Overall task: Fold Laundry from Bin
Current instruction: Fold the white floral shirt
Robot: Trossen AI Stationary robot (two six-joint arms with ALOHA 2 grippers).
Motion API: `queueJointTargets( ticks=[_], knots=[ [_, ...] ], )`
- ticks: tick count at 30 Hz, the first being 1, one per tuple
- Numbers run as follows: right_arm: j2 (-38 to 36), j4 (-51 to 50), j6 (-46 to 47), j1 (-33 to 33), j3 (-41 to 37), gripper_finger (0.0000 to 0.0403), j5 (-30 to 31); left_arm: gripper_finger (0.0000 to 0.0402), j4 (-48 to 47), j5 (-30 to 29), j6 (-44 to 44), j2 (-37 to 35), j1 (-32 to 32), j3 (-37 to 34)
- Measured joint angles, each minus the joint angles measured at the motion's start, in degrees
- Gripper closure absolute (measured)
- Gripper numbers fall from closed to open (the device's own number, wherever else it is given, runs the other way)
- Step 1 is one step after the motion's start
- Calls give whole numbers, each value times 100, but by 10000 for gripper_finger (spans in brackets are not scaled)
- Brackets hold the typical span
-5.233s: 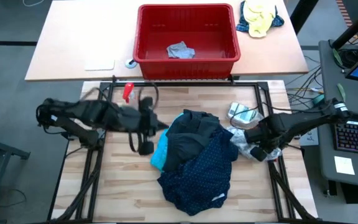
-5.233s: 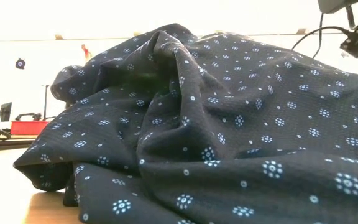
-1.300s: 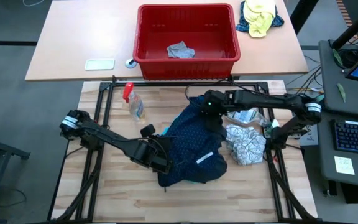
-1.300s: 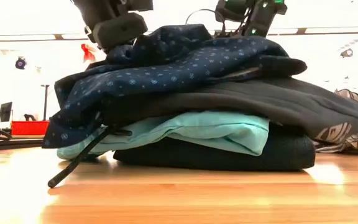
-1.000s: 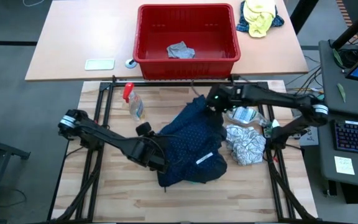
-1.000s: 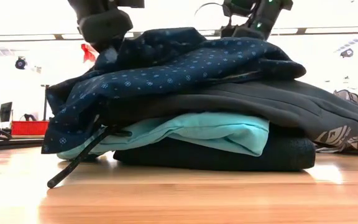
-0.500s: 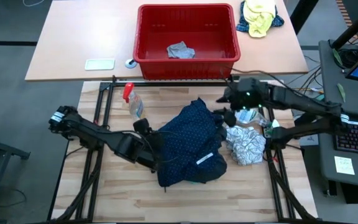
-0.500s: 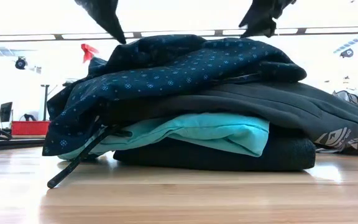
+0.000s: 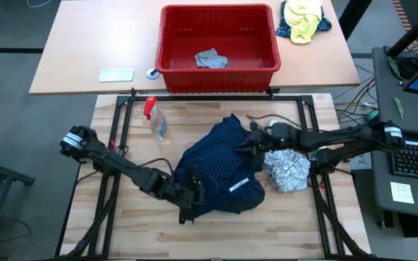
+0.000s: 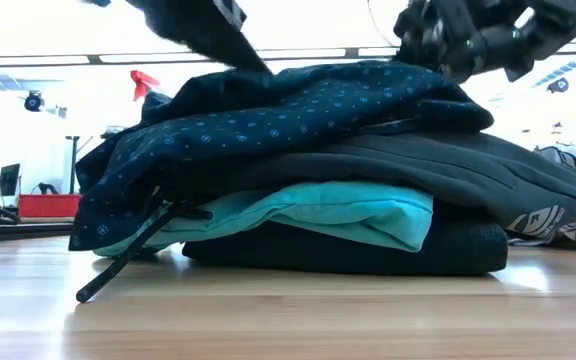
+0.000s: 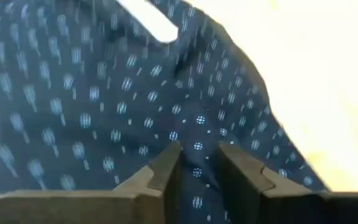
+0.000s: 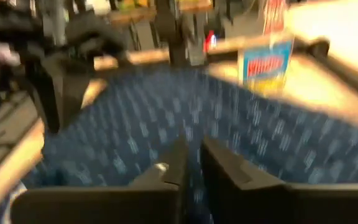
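High view: laundry (image 9: 223,170) stacked, one grey item in bin (image 9: 169,43); left gripper (image 9: 189,194) closing over navy cloth, right gripper (image 9: 256,143) pressed together.

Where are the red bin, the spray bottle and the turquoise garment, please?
red bin (image 9: 218,67): high view, front wall.
spray bottle (image 9: 157,123): high view, clear body.
turquoise garment (image 10: 338,212): low view, folded edge in the stack.

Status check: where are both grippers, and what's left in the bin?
Left gripper low at navy dotted shirt's near edge. Right gripper at its far side. One light grey garment in the red bin. Spray bottle stands clear.
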Motion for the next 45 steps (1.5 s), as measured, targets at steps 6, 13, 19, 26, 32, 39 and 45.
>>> queueJointTargets(
  ticks=[6,13,19,26,32,39,45],
  knots=[
    [620,-216,108,5,-159,390,378,352,496,1,-720,4,8,-491],
    [625,-703,105,7,69,390,488,364,496,0,-1075,2,-27,-639],
    [-18,-2898,105,5,887,390,518,364,312,7,-954,-93,-53,-389],
    [-583,-5362,213,7,2023,390,516,364,-856,-23,-663,-141,-53,365],
    [-864,-6854,728,18,2812,390,514,364,-1819,-167,-219,-151,-53,1077],
    [-911,-8619,2144,454,3095,390,520,364,-1475,-561,568,-372,-18,946],
    [-915,-9582,3571,1084,2704,390,1214,364,-389,-555,1000,-785,-9,413]
  ],
)
